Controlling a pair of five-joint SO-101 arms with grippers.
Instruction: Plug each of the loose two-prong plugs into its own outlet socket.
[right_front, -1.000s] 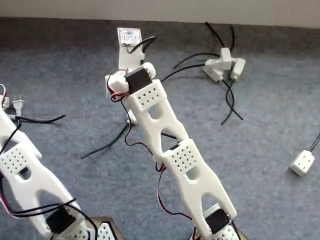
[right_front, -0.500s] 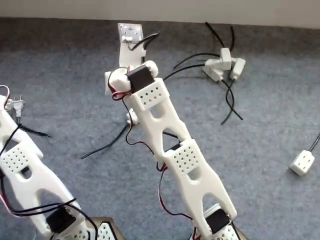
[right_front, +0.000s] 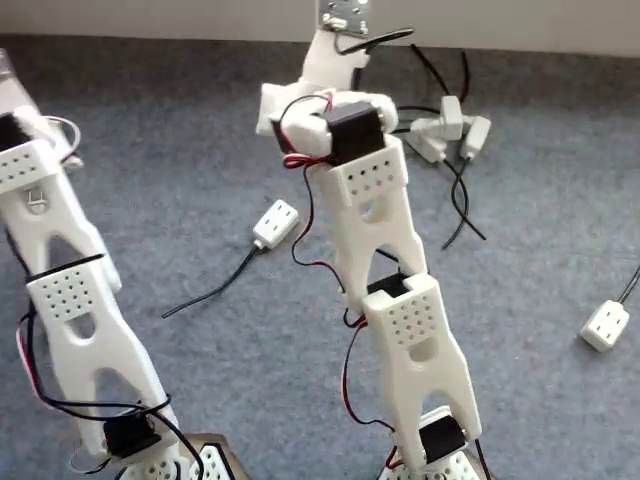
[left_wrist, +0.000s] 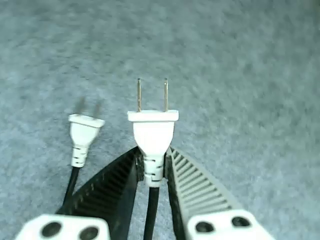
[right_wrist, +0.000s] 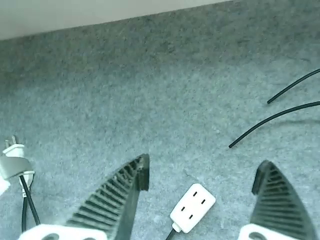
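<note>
The left hand (left_wrist: 152, 150) is clamped on a white plug (left_wrist: 152, 127), its two prongs pointing away. A second plug (left_wrist: 84, 132) lies on the grey carpet (left_wrist: 250, 75) beside it. The right hand (right_wrist: 204, 162) is spread wide apart, with a white socket (right_wrist: 192, 207) lying on the carpet beyond it.

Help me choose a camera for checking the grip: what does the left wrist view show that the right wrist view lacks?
Left wrist view: the left claw shut on a white plug, prongs pointing away, a second plug beside it. Right wrist view: the right claw open, a white outlet socket below it, and black cord ends. Both: grey carpet and a pronged plug, perhaps not the same.
</note>
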